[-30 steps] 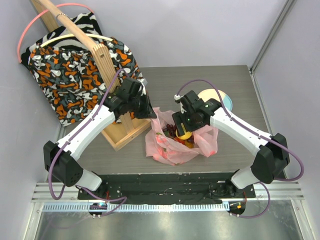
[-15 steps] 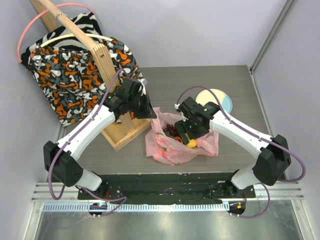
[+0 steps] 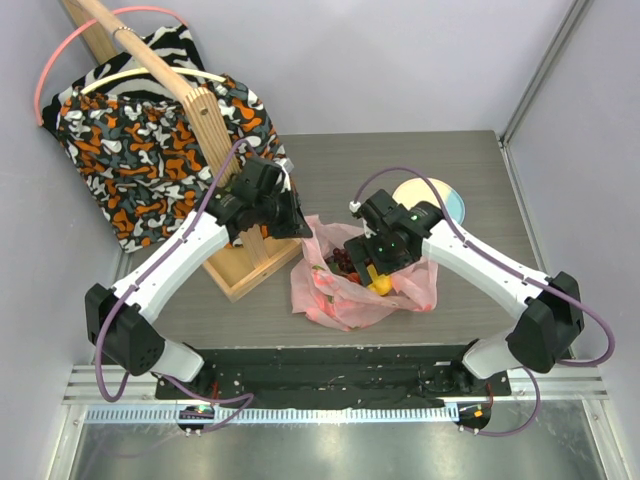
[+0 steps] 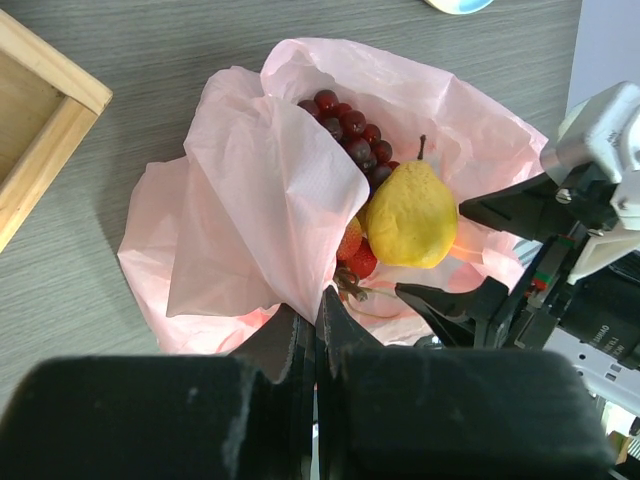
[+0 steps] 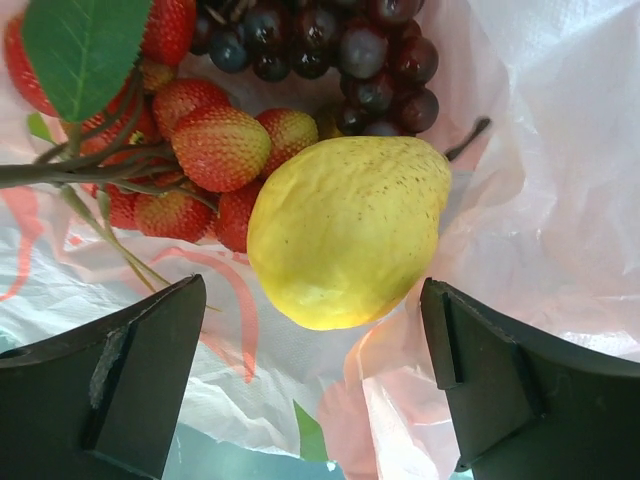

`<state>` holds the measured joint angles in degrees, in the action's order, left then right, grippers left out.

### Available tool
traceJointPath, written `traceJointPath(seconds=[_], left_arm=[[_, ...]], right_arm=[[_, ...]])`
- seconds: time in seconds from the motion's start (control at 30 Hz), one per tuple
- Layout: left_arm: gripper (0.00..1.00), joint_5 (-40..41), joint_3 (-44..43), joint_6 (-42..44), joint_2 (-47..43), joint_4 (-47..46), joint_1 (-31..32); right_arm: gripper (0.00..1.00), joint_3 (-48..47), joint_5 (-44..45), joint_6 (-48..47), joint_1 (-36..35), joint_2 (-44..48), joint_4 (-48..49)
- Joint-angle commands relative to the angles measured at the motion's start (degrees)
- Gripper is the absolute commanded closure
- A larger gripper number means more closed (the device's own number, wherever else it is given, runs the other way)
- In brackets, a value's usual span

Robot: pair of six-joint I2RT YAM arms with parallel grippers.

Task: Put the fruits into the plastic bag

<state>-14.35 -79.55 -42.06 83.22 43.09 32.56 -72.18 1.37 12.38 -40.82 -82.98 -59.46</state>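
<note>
The pink plastic bag point(image 3: 335, 300) lies open on the table between both arms. My left gripper point(image 3: 300, 228) is shut on a fold of the bag's rim point(image 4: 290, 230) and holds it up. Inside the bag lie a yellow fruit point(image 5: 345, 230), a dark grape bunch point(image 5: 340, 45) and red strawberries point(image 5: 215, 150) on a leafy stem. My right gripper point(image 5: 312, 290) is down in the bag's mouth, open wide. Its fingers point(image 5: 140, 370) stand on either side of the yellow fruit's lower end without touching it. From the left wrist view the yellow fruit point(image 4: 410, 215) rests beside the grapes point(image 4: 350, 135).
A pale blue plate point(image 3: 445, 195) sits behind the right arm. A wooden frame point(image 3: 240, 265) stands left of the bag, its corner point(image 4: 40, 130) close to the left gripper. An orange-black patterned cloth point(image 3: 140, 150) hangs at the back left.
My right gripper moved a little sideways in the bag with the yellow fruit, then opened wide and let it go. The left gripper kept its hold on the bag's rim.
</note>
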Motion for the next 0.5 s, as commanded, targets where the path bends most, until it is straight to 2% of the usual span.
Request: traceJointPath(seconds=[0.0, 0.3, 0.47], left_arm=[[1.0, 0.46, 0.01, -1.44, -2.54, -1.87, -0.56], [1.0, 0.38, 0.1, -1.44, -2.27, -1.87, -0.65], [1.0, 0.55, -0.43, -1.53, -2.1, -1.96, -0.56]], right_arm=[[0.03, -3.66, -2.77, 0.36, -0.49, 2.56, 2.07], [0.06, -9.37, -5.85, 1.41, -0.4, 5.11, 4.35], [0.13, -12.01, -1.63, 4.49, -0.49, 6.51, -0.02]])
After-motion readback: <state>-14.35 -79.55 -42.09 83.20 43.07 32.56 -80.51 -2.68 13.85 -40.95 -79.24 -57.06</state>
